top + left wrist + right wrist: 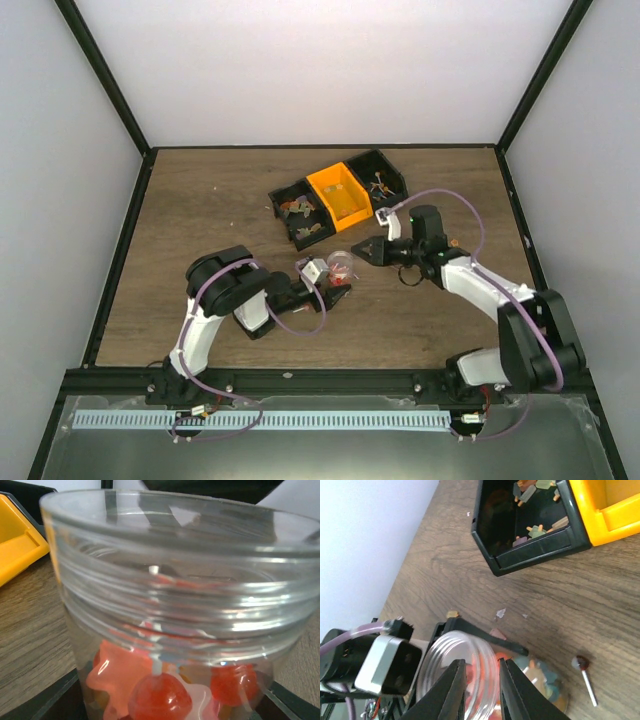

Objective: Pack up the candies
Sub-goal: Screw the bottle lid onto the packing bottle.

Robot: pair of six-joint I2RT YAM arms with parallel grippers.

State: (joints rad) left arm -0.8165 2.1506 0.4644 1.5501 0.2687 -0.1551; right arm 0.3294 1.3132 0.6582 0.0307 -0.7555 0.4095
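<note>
My left gripper (336,274) is shut on a small clear cup (341,263) at the middle of the table. That cup (165,580) fills the left wrist view, and red, pink and orange candies (160,697) lie in its bottom. In the right wrist view the cup (455,672) is tilted, with a black left finger (485,639) along its side. My right gripper (481,663) hovers just over the cup's threaded mouth. Its jaws stand a little apart with nothing between them. A loose stick candy (584,672) lies on the wood to the right.
Behind the cup stand a black bin (300,215) with several candies, an orange bin (340,195) and a second black bin (382,180). In the right wrist view the candy-filled black bin (530,527) is beside the orange one (607,510). Wrapper scraps (500,613) lie on the wood.
</note>
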